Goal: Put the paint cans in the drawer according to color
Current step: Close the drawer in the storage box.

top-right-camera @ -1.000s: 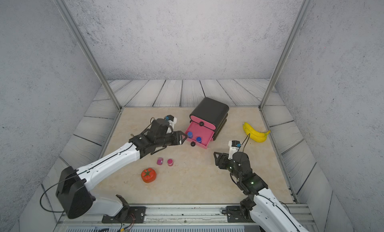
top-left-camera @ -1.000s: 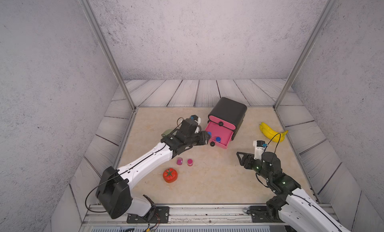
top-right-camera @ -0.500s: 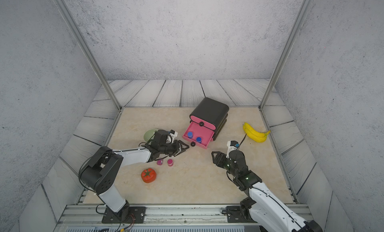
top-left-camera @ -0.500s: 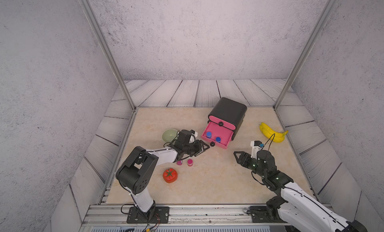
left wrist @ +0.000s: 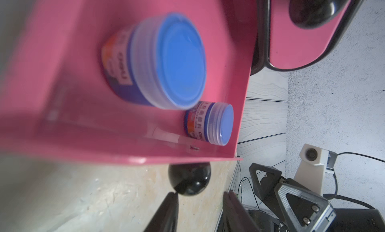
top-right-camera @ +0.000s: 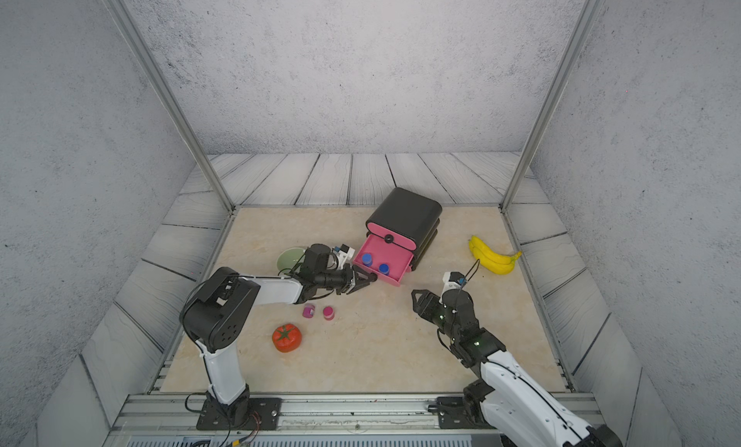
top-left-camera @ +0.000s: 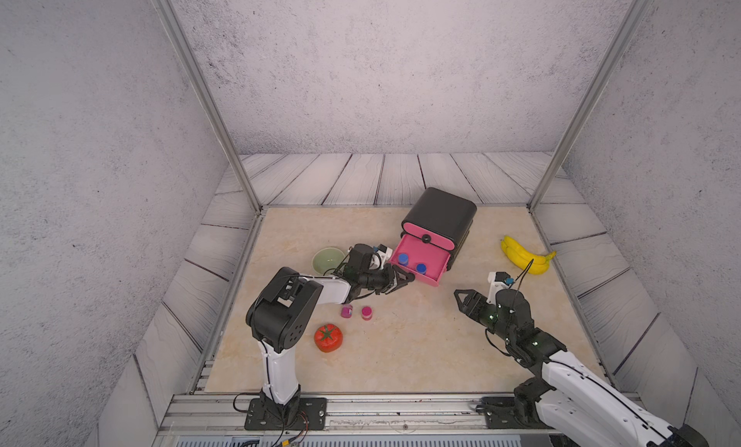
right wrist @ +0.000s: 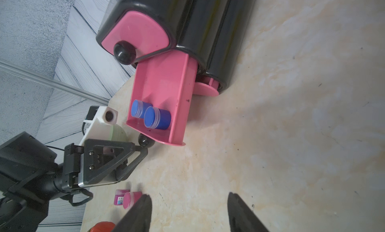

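The black drawer cabinet (top-left-camera: 441, 216) stands at mid-table with its middle pink drawer (top-left-camera: 435, 260) pulled out. Two blue paint cans (top-left-camera: 403, 258) (top-left-camera: 420, 267) stand inside it, seen close in the left wrist view (left wrist: 179, 60) (left wrist: 218, 124). Two magenta-pink paint cans (top-left-camera: 347, 311) (top-left-camera: 366, 312) stand on the table near the left arm. My left gripper (left wrist: 201, 196) lies low in front of the open drawer, open narrowly, one fingertip at the drawer's black knob (left wrist: 189, 179). My right gripper (right wrist: 188, 196) hovers open and empty to the drawer's front right (top-left-camera: 465, 298).
A red tomato (top-left-camera: 328, 337) sits in front of the pink cans. A pale green bowl (top-left-camera: 326, 260) is behind the left wrist. A banana bunch (top-left-camera: 523, 256) lies at the right edge. The cabinet's bottom drawer (right wrist: 206, 89) is slightly ajar.
My left gripper has come down from over the open drawer to the front of its knob, and its jaws have narrowed. The right gripper has shifted slightly.
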You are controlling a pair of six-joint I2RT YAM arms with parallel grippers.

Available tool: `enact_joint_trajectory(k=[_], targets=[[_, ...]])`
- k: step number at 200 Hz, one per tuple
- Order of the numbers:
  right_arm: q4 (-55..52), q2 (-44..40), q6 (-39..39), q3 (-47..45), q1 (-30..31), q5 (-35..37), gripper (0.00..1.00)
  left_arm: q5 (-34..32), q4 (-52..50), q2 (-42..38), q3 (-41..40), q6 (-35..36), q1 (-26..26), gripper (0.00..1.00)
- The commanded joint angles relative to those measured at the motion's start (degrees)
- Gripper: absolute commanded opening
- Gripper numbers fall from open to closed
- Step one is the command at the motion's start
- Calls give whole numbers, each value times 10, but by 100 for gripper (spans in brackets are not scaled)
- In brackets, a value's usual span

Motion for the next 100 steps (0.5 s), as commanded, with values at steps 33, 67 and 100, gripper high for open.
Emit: enact_joint_trajectory(k=[33,67,100], targets=[[-35,-12,-5,30,-2,18,62,27,45,36,33,-8,9,33],[-43,-13,-10,36,-1,18,62,30,47,39,62,-12,18,31],[-54,-15,-17,45,-3,21,62,27,13,61,117,-6,24,31]])
